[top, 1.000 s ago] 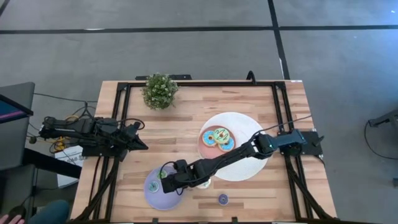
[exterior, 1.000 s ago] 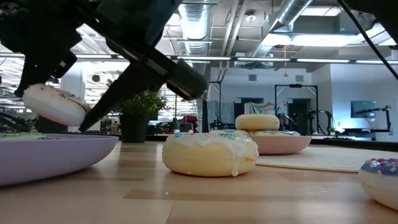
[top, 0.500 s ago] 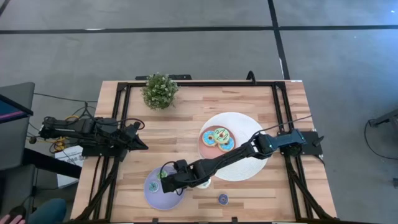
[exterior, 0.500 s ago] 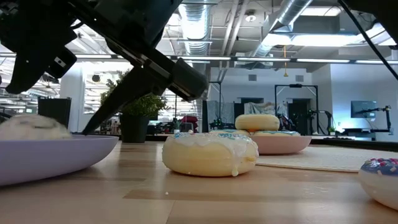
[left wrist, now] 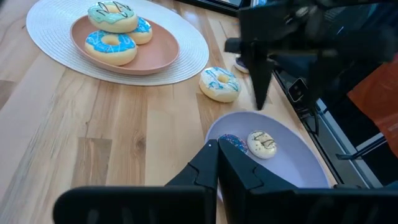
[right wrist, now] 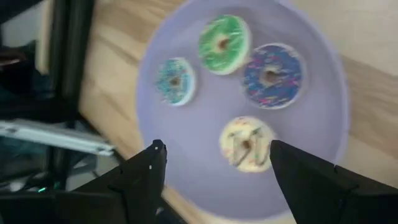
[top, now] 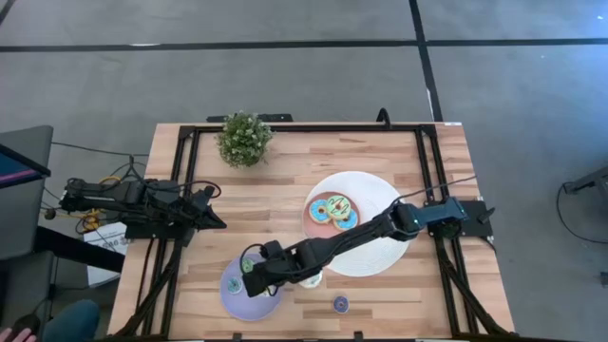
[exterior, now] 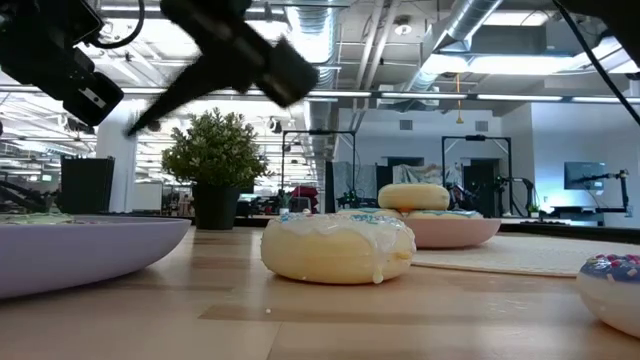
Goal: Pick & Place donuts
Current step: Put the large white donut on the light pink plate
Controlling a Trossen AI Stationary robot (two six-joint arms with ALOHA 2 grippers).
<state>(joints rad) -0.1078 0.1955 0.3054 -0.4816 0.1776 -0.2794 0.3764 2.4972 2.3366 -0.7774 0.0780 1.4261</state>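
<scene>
My right gripper (right wrist: 214, 155) is open and empty above the lavender plate (top: 228, 295) at the table's near left; it also shows in the high view (top: 250, 273). In the plate lie a tan donut (right wrist: 247, 144), a purple one (right wrist: 272, 74), a green one (right wrist: 222, 43) and a teal one (right wrist: 175, 81). A blue-iced donut (left wrist: 219, 84) lies on the wood beside that plate. The pink plate (top: 314, 226) holds three iced donuts (left wrist: 115, 28). A tiny purple donut (top: 340, 304) lies near the front edge. My left gripper (left wrist: 217, 167) is shut and empty at the table's left side.
The pink plate stands on a white round mat (top: 375, 249) at the right of the middle. A potted plant (top: 243, 139) stands at the far left. A black frame (top: 304, 126) runs around the table's edges.
My right gripper has set the tan donut down into the lavender plate, let it go and gone up, clear of the plate. The donut now lies still in the plate among the other small ones.
</scene>
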